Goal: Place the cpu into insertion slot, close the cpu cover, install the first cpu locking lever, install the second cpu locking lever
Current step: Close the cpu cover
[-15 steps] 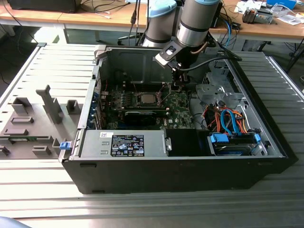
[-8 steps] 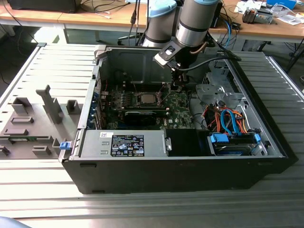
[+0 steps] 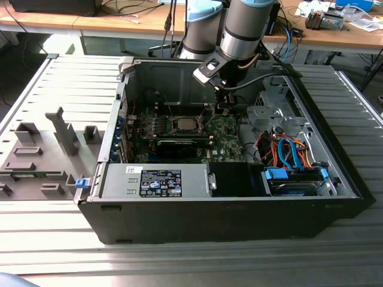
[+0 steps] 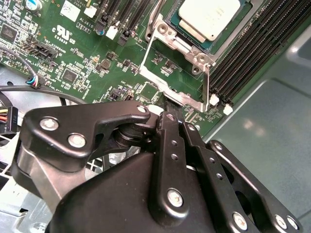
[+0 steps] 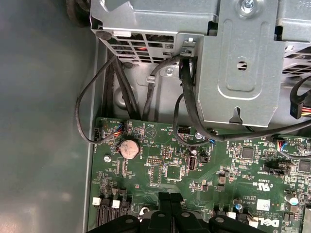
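The cpu (image 4: 209, 17), a silver-topped square, lies seated in the insertion slot (image 4: 252, 7) on the green board; the exterior view shows it (image 3: 182, 124) mid-case. The cpu cover (image 4: 182, 94), a silvery frame with a big window, is swung open away from the chip, green board visible through it. A thin lever rod (image 4: 207, 82) runs along one side of it. My gripper (image 4: 167, 112) is shut, its tips against the cover's free edge; they do not pinch it. It hangs to the exterior view's right of the chip (image 3: 222, 109), over the board (image 5: 167, 204).
Long black memory slots (image 4: 252, 53) flank the socket. A grey drive cage (image 5: 238, 63) and black cables (image 5: 97, 97) sit beyond the board's edge. The power supply (image 3: 158, 179) and orange and blue cables (image 3: 287, 152) line the case front. Grey fixtures (image 3: 36, 155) stand outside.
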Robot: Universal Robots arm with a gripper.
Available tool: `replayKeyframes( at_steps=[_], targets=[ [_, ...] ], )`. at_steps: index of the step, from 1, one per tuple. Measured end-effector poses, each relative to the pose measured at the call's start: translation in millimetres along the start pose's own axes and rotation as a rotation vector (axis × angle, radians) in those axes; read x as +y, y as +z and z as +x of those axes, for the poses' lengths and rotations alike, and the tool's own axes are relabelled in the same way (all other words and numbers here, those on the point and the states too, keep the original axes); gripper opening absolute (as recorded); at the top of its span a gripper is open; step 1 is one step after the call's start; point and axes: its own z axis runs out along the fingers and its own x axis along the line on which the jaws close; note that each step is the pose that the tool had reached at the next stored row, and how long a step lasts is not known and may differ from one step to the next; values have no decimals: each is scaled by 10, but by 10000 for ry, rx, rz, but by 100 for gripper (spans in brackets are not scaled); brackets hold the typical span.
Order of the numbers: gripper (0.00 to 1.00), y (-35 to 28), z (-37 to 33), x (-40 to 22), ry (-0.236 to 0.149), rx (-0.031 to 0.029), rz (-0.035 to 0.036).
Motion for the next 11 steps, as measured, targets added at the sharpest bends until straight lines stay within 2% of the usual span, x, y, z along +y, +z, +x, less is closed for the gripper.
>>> replayKeyframes(
  at_steps=[11],
  targets=[
    [11, 3, 3, -30, 1, 0, 0]
  ],
)
